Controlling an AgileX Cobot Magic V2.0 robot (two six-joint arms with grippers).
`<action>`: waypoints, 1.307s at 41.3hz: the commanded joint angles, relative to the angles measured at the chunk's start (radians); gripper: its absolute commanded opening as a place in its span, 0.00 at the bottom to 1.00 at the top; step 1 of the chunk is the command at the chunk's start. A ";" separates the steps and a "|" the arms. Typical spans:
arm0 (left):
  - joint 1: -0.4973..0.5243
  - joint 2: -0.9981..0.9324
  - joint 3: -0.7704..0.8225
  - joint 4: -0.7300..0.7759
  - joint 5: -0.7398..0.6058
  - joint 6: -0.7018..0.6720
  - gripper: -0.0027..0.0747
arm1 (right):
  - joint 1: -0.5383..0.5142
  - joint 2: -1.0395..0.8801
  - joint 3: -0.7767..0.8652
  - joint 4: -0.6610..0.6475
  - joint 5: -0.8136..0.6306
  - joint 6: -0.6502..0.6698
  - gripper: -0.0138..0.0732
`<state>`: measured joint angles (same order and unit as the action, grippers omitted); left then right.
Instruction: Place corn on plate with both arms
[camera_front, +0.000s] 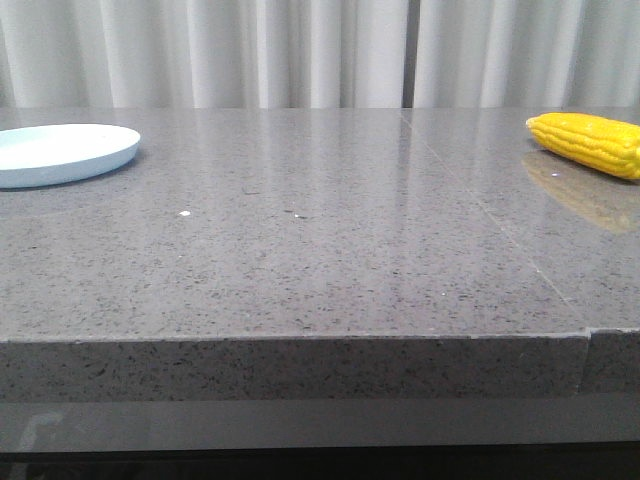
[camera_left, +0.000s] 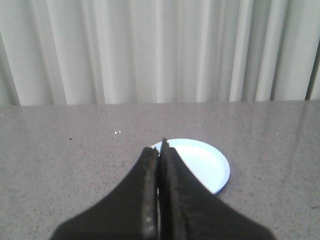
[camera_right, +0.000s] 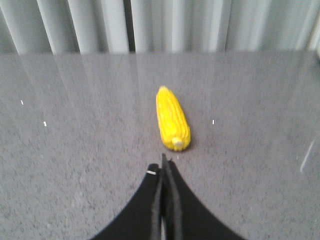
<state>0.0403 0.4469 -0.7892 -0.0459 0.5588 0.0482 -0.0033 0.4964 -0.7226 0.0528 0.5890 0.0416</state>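
The yellow corn (camera_front: 590, 142) lies on the grey table at the far right of the front view. In the right wrist view the corn (camera_right: 172, 119) lies ahead of my right gripper (camera_right: 163, 164), its pale stub end toward the fingertips, a small gap between them. The right gripper is shut and empty. The pale blue-white plate (camera_front: 60, 152) sits at the far left of the front view. In the left wrist view the plate (camera_left: 205, 162) lies just beyond my left gripper (camera_left: 159, 149), which is shut and empty and hides part of the plate. Neither gripper shows in the front view.
The grey speckled table (camera_front: 320, 240) runs from the plate to the corn, with its front edge (camera_front: 300, 340) close to the camera. Pale curtains (camera_front: 300, 50) hang behind the table's far edge.
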 joint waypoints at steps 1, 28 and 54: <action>0.002 0.047 -0.026 -0.010 -0.062 -0.003 0.01 | -0.005 0.064 -0.034 -0.008 -0.058 -0.010 0.08; 0.002 0.115 0.044 -0.011 -0.054 -0.003 0.62 | -0.005 0.220 -0.034 -0.010 -0.054 -0.063 0.74; 0.002 0.471 -0.120 -0.001 0.056 -0.003 0.72 | -0.005 0.226 -0.034 -0.010 -0.072 -0.062 0.85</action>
<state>0.0403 0.8576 -0.8515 -0.0459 0.6774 0.0482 -0.0033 0.7197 -0.7226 0.0514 0.5901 -0.0095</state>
